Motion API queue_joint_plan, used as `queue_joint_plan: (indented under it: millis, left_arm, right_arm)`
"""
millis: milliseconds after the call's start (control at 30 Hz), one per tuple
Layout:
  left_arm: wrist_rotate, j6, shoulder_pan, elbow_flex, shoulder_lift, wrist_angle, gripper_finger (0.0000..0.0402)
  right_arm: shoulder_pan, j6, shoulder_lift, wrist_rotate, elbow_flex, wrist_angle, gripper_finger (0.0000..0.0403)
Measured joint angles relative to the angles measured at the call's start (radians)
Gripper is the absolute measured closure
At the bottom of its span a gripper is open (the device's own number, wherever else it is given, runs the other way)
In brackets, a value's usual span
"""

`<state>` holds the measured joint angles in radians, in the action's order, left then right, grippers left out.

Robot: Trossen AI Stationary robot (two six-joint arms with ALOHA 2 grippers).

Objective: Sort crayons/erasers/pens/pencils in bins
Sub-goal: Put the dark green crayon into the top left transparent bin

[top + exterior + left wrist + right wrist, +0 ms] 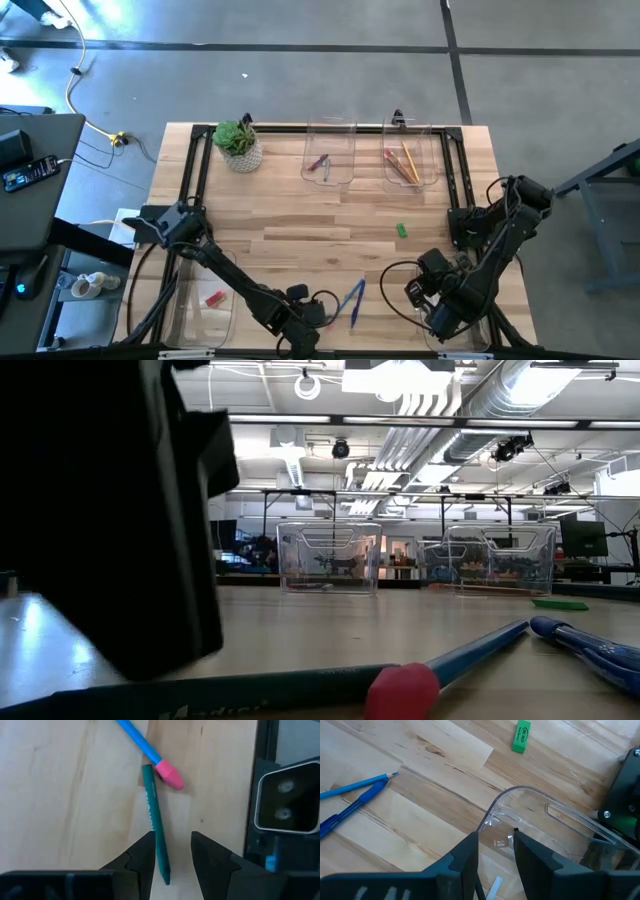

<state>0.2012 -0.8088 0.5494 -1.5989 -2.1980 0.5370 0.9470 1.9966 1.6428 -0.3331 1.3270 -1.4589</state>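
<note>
The left gripper (171, 855) hangs open, astride a teal pencil (155, 822) beside the pink eraser (170, 775). The right gripper (496, 852), also open, hovers over what seems a clear bin (555, 817), near the green eraser (521, 736).

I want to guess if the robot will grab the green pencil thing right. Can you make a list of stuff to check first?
1. Left end effector open: ok, its fingers are spread apart.
2. Teal stick lined up: ok, its near end lies between the fingers.
3. Anything crowding the grab: not ok, the light blue pencil with the pink eraser tip rests right by the teal stick's far end.
4. Which bin it belongs in: cannot tell, pencil or crayon is unclear.
5. Right end effector out of the way: ok, it hovers over a clear bin on its own side.
6. Green eraser clear of the work: ok, it lies alone mid-table.
</note>
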Motion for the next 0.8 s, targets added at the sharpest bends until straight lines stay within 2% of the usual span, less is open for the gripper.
queue_joint_plan:
  millis: [567, 800]
  left_arm:
    - [-0.010, 0.001, -0.018, -0.005, -0.032, 0.042, 0.0289]
    - [0.020, 0.000, -0.025, -0.005, -0.039, 0.081, 0.0294]
  right_arm:
    - [0.000, -0.007, 0.000, 0.000, 0.000, 0.000, 0.0288]
    - [0.000, -0.007, 0.000, 0.000, 0.000, 0.000, 0.0288]
